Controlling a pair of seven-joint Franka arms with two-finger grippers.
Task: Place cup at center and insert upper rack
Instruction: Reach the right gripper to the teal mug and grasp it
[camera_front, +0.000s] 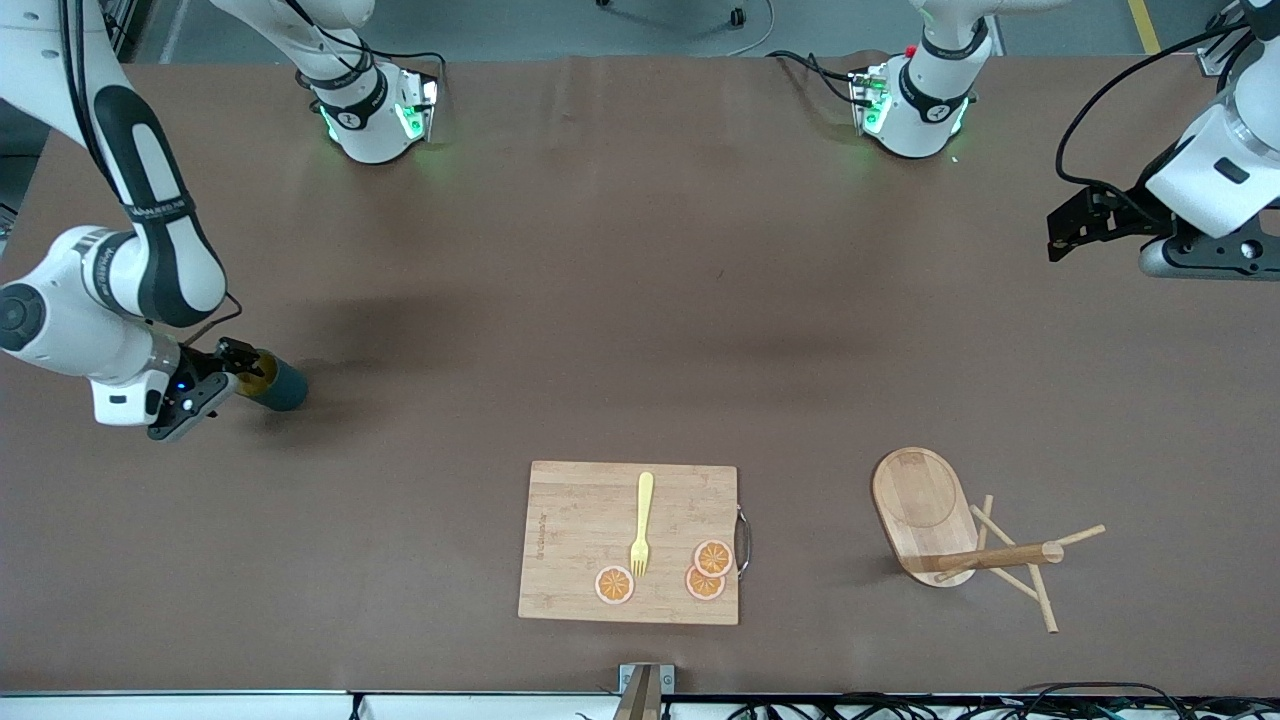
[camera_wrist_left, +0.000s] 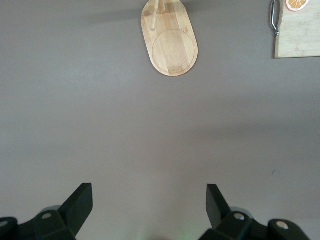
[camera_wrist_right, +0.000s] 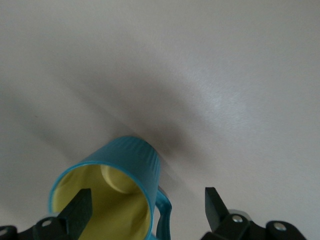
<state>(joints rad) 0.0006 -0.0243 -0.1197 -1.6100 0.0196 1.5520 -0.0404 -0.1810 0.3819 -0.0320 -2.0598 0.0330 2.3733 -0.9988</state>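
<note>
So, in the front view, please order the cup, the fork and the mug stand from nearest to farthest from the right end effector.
1. Cup, at the right end effector.
2. Fork, on the cutting board, mid-table.
3. Mug stand, toward the left arm's end.

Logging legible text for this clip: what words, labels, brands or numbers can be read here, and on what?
No text here can be read outright.
Cutting board: a faint printed mark along one edge, too small to read.
Right arm's black band: white lettering, too blurred to read.
Cup, upper rack: no text visible.
</note>
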